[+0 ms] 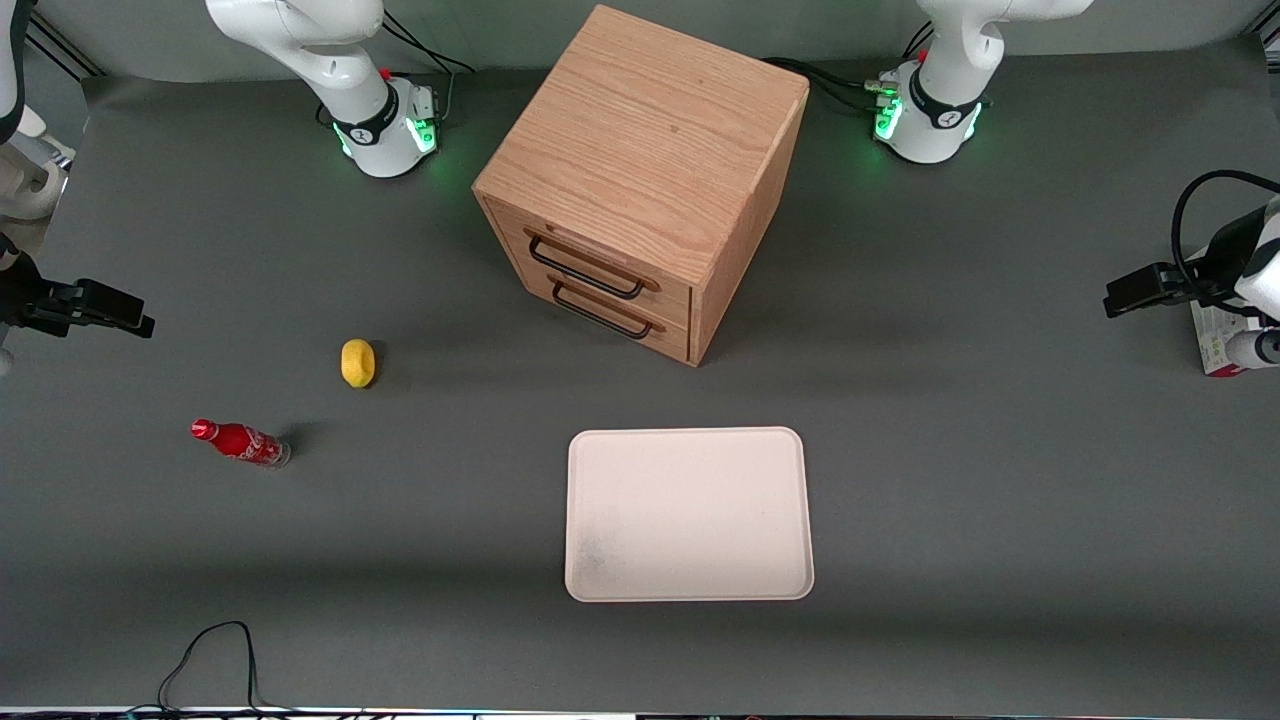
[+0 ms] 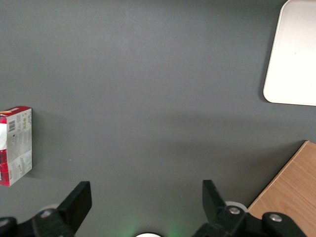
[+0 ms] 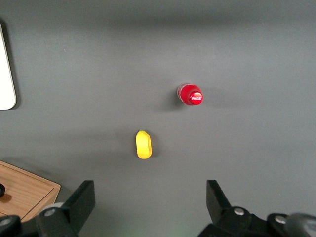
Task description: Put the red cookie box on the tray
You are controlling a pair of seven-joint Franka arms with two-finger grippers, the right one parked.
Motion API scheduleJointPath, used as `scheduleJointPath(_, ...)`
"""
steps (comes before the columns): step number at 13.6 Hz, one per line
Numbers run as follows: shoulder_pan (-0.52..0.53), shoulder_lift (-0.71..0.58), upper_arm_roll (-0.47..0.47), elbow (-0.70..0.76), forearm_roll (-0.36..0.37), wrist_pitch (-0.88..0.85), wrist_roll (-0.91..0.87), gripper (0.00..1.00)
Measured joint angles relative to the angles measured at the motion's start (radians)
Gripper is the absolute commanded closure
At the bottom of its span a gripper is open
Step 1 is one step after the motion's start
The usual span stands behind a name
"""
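The red cookie box stands on its long narrow side on the grey table, its white face with green print showing between red edges. In the front view the box sits at the working arm's end of the table, partly covered by the arm's wrist. My left gripper hangs high above bare table beside the box, open, with nothing between its fingers. The pale cream tray lies flat near the table's front edge, well away from the box, and its corner shows in the left wrist view.
A wooden drawer cabinet with two black handles stands mid-table, farther from the front camera than the tray. A yellow lemon and a small red soda bottle lie toward the parked arm's end. A black cable loops at the front edge.
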Motion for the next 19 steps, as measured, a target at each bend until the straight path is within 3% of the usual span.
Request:
scheduleJointPath(10, 0.056, 0.002, 0.004, -0.001, 0.022, 0.001, 0.047, 0.0)
scheduleJointPath(19, 0.446, 0.114, 0.014, -0.001, 0.025, 0.166, 0.629, 0.0)
